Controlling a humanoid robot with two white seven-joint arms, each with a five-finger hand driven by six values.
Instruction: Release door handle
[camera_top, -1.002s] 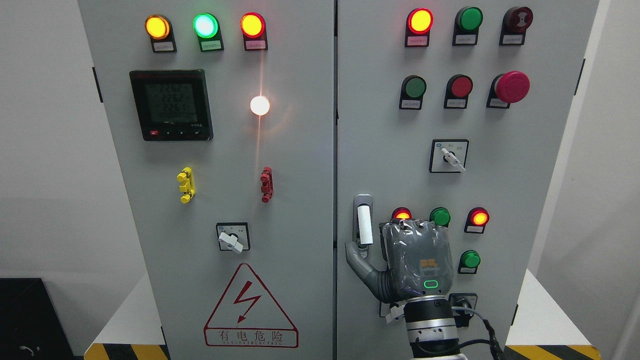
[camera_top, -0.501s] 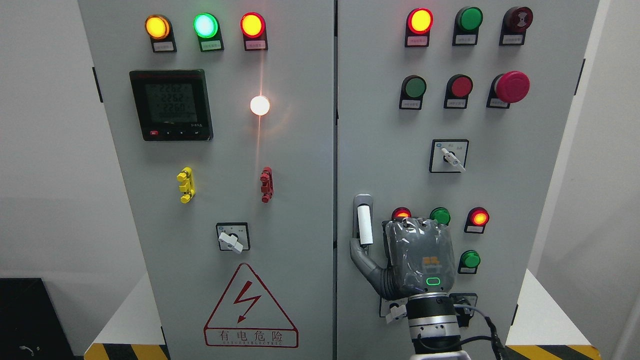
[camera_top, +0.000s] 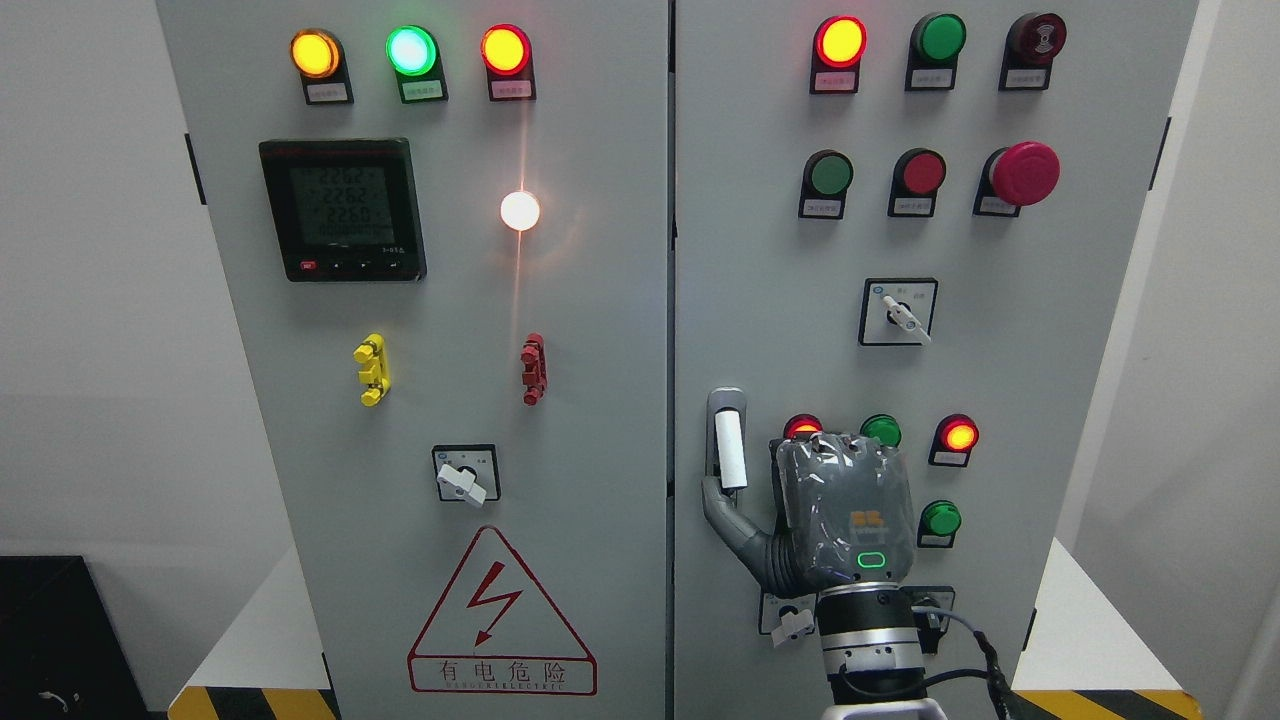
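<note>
Standing upright near the left edge of the right cabinet door (camera_top: 1000, 400), the door handle (camera_top: 729, 450) lies just left of the right hand (camera_top: 815, 515), whose thumb touches its lower end; whether the curled fingers hold anything I cannot tell.

A single head-mounted view is given, faced squarely and closely at a tall grey metal two-door electrical cabinet (camera_top: 560, 420). The frame is nearly filled by it; white walls are glimpsed on both sides.

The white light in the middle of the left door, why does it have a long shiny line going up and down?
Head view: the white lamp is overexposed, so glare smears into a vertical streak; the rest of the cabinet stays sharp and evenly lit.
</note>
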